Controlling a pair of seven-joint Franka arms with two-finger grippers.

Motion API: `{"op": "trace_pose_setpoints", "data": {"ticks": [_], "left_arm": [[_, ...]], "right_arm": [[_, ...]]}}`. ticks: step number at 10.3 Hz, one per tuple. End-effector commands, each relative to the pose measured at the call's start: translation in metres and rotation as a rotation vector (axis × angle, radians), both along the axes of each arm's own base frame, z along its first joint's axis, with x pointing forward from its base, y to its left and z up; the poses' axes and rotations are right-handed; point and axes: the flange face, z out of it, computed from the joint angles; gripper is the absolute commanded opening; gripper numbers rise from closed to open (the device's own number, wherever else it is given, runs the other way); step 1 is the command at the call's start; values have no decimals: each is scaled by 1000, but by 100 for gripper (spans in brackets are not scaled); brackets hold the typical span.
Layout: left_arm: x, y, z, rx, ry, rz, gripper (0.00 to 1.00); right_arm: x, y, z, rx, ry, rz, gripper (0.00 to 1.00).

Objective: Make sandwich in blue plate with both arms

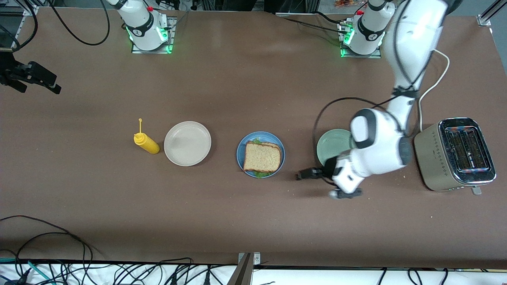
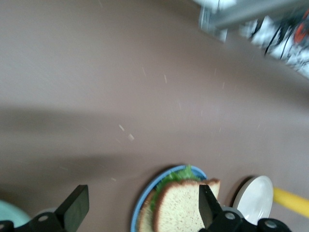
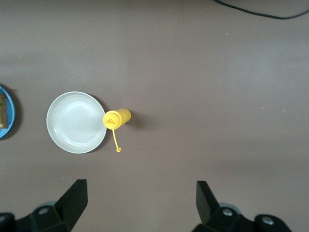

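Front view shows the sandwich (image 1: 262,157) assembled on the blue plate (image 1: 240,152) at mid-tabletop, with the left gripper (image 1: 307,174) just beside the plate toward the left arm's end, fingers wide and empty. Right gripper (image 3: 140,200) hangs spread over the right arm's end, waiting. The left wrist view also reveals lettuce (image 2: 181,175) under the top slice.
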Motion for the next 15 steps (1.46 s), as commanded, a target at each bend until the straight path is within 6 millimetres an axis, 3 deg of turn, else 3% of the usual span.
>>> {"op": "trace_pose_setpoints", "data": {"ticks": [1,2,4,7,9,12,15], "left_arm": [[-19,96,106,35,-85,57,100],[-39,115,144,86,-120,46,100],[-88,129,212,322,-184,-78,100],[-158,153,280,526,-163,-106,100],[-192,172,303,593,-57,-72,100],[-205,218,309,625,43,-5,100],[-202,222,312,629,78,-8,100]], "right_arm": [[10,-11,-10,62,31,54,100],[15,-11,-19,56,46,50,100],[15,-14,-21,22,61,50,100],[5,-18,-24,11,133,50,100],[4,-15,-23,-25,136,62,100],[-1,-16,-16,-88,159,68,100],[0,-6,-11,-77,148,73,100]]}}
